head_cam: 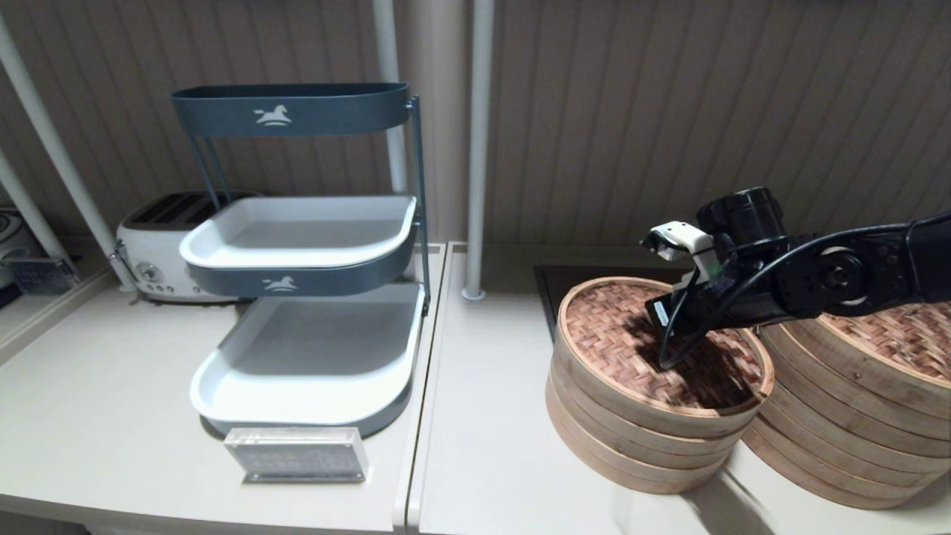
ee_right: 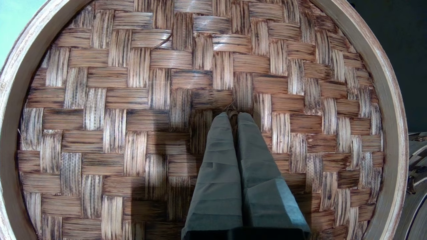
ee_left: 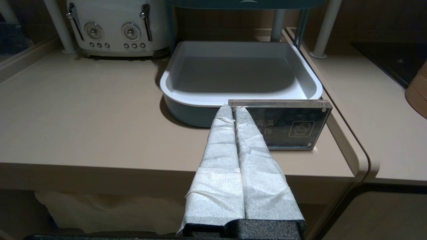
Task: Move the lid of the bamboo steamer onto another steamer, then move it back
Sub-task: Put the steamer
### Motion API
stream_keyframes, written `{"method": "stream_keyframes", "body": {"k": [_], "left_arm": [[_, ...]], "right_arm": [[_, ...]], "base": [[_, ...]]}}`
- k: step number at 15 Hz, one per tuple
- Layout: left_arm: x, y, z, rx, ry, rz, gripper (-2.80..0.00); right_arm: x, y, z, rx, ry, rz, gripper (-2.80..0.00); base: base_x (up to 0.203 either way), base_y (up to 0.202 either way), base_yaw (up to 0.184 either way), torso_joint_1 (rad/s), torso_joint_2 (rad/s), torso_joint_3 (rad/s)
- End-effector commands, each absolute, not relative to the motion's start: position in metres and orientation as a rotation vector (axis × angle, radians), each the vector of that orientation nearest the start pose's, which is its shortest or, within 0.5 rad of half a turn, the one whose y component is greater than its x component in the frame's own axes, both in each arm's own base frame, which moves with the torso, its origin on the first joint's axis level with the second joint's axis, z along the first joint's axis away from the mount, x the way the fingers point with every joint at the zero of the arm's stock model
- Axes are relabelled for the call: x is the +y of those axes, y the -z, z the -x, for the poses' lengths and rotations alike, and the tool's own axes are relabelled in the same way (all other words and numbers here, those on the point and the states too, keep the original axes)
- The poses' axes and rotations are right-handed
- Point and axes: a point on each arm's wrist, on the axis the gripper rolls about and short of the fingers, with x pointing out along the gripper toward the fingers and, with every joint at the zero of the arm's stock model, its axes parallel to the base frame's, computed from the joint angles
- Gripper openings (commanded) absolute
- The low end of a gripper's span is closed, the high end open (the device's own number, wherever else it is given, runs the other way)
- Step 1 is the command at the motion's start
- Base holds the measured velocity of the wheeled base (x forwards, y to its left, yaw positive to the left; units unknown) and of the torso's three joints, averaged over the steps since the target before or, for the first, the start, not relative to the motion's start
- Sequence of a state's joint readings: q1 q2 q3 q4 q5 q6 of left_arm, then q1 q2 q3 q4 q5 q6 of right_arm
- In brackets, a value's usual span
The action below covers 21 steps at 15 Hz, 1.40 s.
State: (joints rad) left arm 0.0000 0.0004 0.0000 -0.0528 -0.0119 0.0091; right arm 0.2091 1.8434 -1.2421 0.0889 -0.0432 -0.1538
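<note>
Lid: the round bamboo steamer lid (head_cam: 661, 349) with reddish-brown woven top and pale smooth rim band sits on the shorter stack of pale bamboo tiers (head_cam: 631, 438), on the beige counter (head_cam: 490, 446).
Knot: the small centre knot (ee_right: 231, 108) of the lid shows just at my right fingertips.
Right gripper: my right gripper (ee_right: 233, 115) is above the middle of the lid; its two cloth-wrapped fingers (ee_right: 217, 160) are pressed together, and the tips pinch the knot.
Other steamer: the taller stack of pale bamboo tiers (head_cam: 854, 416) stands just beside the shorter one, on my right, and it carries its own woven lid (head_cam: 891, 334).
Left gripper: my left gripper (ee_left: 233, 111) is parked low in front of the counter edge; its white-wrapped fingers (ee_left: 220, 150) are closed together and empty.
Surroundings: a clear acrylic sign block (head_cam: 297, 453) stands before a grey-and-white three-tier tray rack (head_cam: 304, 245); a cream toaster (head_cam: 156, 253) is behind.
</note>
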Motion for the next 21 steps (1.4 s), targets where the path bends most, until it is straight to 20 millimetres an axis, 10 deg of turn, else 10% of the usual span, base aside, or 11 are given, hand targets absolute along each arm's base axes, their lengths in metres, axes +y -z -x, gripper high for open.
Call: {"method": "stream_keyframes", "body": {"k": [1, 5, 6, 21], "left_arm": [[0.000, -0.073, 0.021, -0.028, 0.012, -0.009, -2.80], [0.000, -0.073, 0.021, -0.028, 0.012, -0.009, -2.80], [0.000, -0.073, 0.021, -0.028, 0.012, -0.009, -2.80], [0.000, -0.073, 0.021, -0.028, 0.012, -0.009, -2.80]], "right_arm": [[0.071, -0.187, -0.339, 0.671, -0.210, 0.236, -2.80], [0.070, -0.188, -0.338, 0.671, -0.210, 0.236, -2.80], [0.070, -0.188, -0.337, 0.671, -0.209, 0.237, 0.00], [0.063, -0.236, -0.309, 0.525, -0.195, 0.220, 0.00]], "base": [[0.000, 0.000, 0.000, 0.000, 0.00, 0.000], [0.000, 0.000, 0.000, 0.000, 0.00, 0.000], [0.000, 0.000, 0.000, 0.000, 0.00, 0.000], [0.000, 0.000, 0.000, 0.000, 0.00, 0.000]]}}
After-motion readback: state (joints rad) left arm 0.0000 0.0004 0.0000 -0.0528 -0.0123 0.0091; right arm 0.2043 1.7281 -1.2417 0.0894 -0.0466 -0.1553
